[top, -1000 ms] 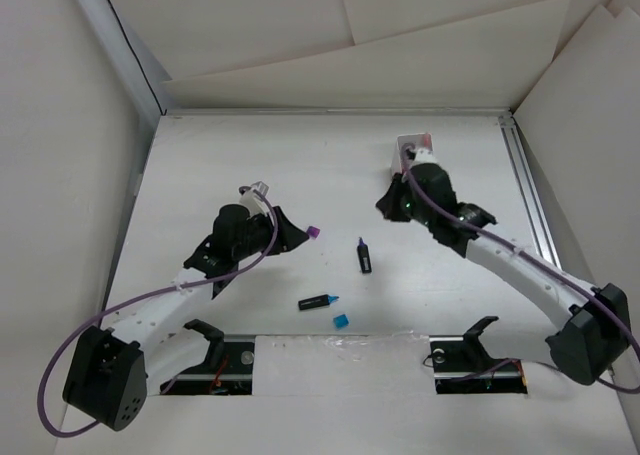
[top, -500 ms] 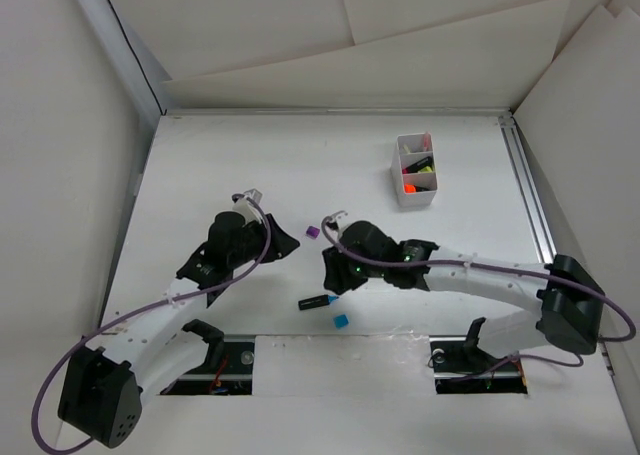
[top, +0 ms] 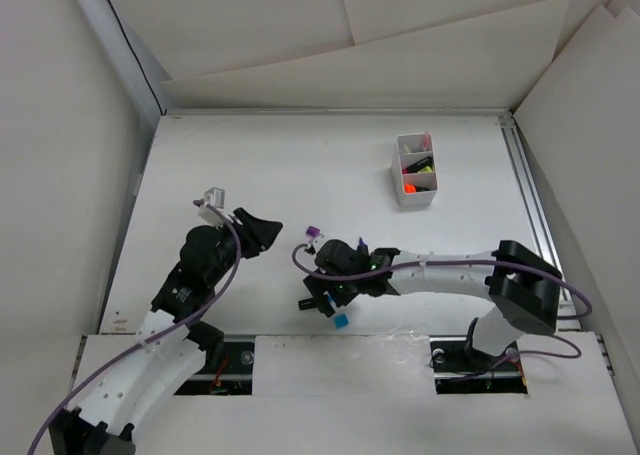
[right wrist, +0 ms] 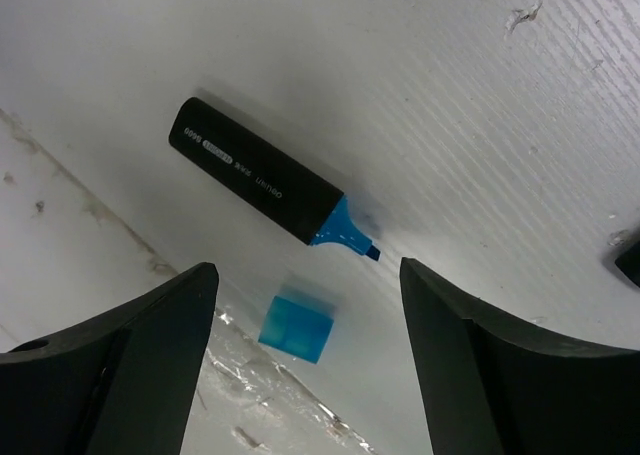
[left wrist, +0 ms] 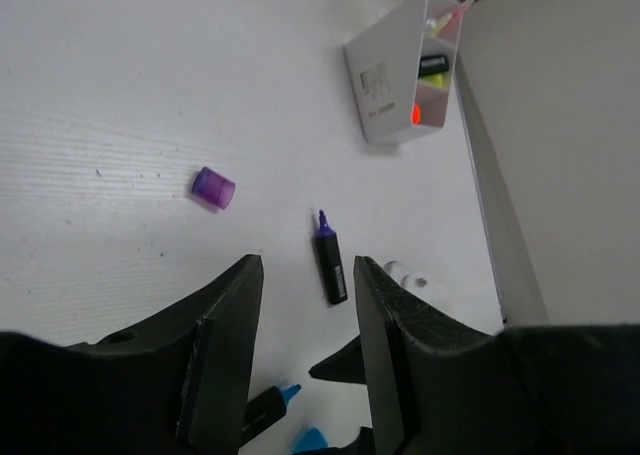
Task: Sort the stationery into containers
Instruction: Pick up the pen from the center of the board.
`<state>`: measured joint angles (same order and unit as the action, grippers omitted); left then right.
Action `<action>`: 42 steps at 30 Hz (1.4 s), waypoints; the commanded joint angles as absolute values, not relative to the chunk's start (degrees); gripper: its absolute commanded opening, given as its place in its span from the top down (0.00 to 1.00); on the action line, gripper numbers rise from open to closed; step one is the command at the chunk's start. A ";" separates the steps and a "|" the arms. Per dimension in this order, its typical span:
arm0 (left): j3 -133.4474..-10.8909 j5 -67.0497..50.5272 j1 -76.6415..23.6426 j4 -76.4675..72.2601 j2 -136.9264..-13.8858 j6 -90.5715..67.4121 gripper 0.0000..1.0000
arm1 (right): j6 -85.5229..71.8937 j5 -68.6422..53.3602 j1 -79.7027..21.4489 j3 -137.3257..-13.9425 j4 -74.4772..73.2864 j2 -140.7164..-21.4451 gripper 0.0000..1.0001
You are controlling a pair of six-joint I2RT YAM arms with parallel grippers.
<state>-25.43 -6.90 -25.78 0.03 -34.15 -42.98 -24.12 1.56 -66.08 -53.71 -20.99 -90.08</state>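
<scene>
1. White worktop (top: pixel 300 165) boxed in by pale panels, with the white box (left wrist: pixel 380 95) at its far right.
2. The right end effector (right wrist: pixel 305 273) is spread wide and empty over the uncapped blue highlighter (right wrist: pixel 250 180), which lies near the front edge.
3. The barrel is likely light, rigid and slick, so pinch it mid-barrel across its width.

The top external camera looks down over the whole table (top: pixel 250 165) from high behind its near edge. The left wrist camera looks obliquely toward the white box (left wrist: pixel 385 70). The right wrist camera sits close above the blue highlighter (right wrist: pixel 255 183) and blue cap (right wrist: pixel 295 327), both also in the left wrist view.
</scene>
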 commanded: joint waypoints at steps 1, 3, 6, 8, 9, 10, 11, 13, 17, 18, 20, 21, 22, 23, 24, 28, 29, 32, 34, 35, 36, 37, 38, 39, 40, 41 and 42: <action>-29.70 -0.37 -25.40 0.08 -30.59 -45.26 0.62 | -21.53 4.21 -66.36 -57.30 -21.61 -92.45 0.20; -30.41 1.22 -25.40 0.09 -27.78 -46.75 0.61 | -21.53 4.75 -66.36 -58.01 -21.62 -94.38 0.20; -31.73 4.13 -25.40 0.70 -24.09 -47.29 0.59 | -21.01 4.75 -66.36 -59.32 -21.62 -95.62 0.20; -32.61 4.83 -25.40 1.23 -22.68 -47.29 0.58 | -21.01 4.75 -66.36 -59.94 -20.92 -96.33 0.20; -33.22 5.36 -25.40 1.84 -21.54 -47.29 0.58 | -21.01 5.27 -66.36 -60.46 -20.40 -96.94 0.20; -33.22 5.36 -25.40 1.85 -21.53 -47.29 0.58 | -21.01 5.27 -66.36 -60.47 -20.39 -97.64 0.21; -33.22 5.36 -25.40 1.85 -21.01 -46.76 0.57 | -21.01 6.06 -66.36 -61.25 -20.39 -97.65 0.21; -34.36 5.36 -25.40 2.54 -21.01 -46.76 0.57 | -21.01 7.03 -66.36 -62.40 -19.52 -99.31 0.24; -33.84 4.66 -25.40 3.16 -21.01 -46.23 0.57 | -20.48 9.66 -66.36 -63.54 -18.46 -101.42 0.44; -33.84 4.66 -25.40 3.16 -21.01 -46.23 0.57 | -20.48 9.67 -66.36 -63.54 -18.46 -102.38 0.47; -33.84 4.66 -25.40 3.87 -21.01 -45.53 0.57 | -20.48 9.67 -66.36 -64.07 -17.76 -103.09 0.52; -33.84 4.66 -25.40 3.87 -21.01 -45.53 0.57 | -19.96 10.28 -66.36 -64.07 -16.97 -103.62 0.53; -33.84 4.66 -25.40 3.87 -21.01 -44.92 0.57 | -19.95 10.81 -66.36 -63.46 -16.96 -103.62 0.53; -33.84 4.66 -25.40 3.87 -21.01 -44.91 0.57 | -19.95 11.42 -66.36 -62.76 -16.18 -103.62 0.53; -33.84 4.66 -25.40 3.87 -21.01 -44.39 0.57 | -19.95 11.43 -66.36 -62.14 -15.30 -102.75 0.53; -33.84 3.96 -25.40 3.87 -23.29 -43.86 0.57 | -19.95 10.90 -66.36 -59.07 -12.57 -99.24 0.47; -33.84 3.43 -25.40 3.87 -24.07 -43.86 0.57 | -19.95 10.90 -66.36 -58.54 -12.57 -98.62 0.47; -33.84 2.38 -25.40 3.34 -25.48 -43.34 0.58 | -19.42 9.41 -66.36 -56.87 -10.99 -97.38 0.50; -33.84 2.37 -25.40 3.95 -25.49 -43.33 0.58 | -19.42 10.10 -66.36 -56.87 -10.99 -95.90 0.59; -33.32 2.37 -25.40 3.96 -25.49 -43.33 0.58 | -19.42 10.11 -66.36 -56.08 -10.99 -95.11 0.62; -33.31 2.37 -25.40 3.96 -25.49 -43.33 0.58 | -19.42 10.72 -66.36 -56.07 -10.46 -94.14 0.62; -33.31 2.37 -25.40 3.96 -25.49 -43.33 0.58 | -19.42 10.72 -66.36 -55.38 -10.46 -93.17 0.63; -33.31 2.37 -25.40 3.96 -25.49 -43.33 0.58 | -19.42 10.72 -66.36 -54.68 -9.68 -91.34 0.63; -33.31 1.59 -25.40 4.56 -25.49 -43.33 0.58 | -19.42 10.20 -66.36 -54.67 -8.97 -90.54 0.63; -32.70 1.58 -25.40 4.57 -25.49 -43.33 0.58 | -19.42 10.20 -66.36 -54.15 -8.96 -90.01 0.63; -31.74 0.62 -25.40 4.57 -26.10 -43.33 0.58 | -19.42 10.20 -66.36 -54.14 -8.44 -90.00 0.63; -30.60 -0.69 -25.40 4.05 -26.71 -43.85 0.58 | -19.42 10.20 -65.84 -54.14 -8.44 -90.00 0.62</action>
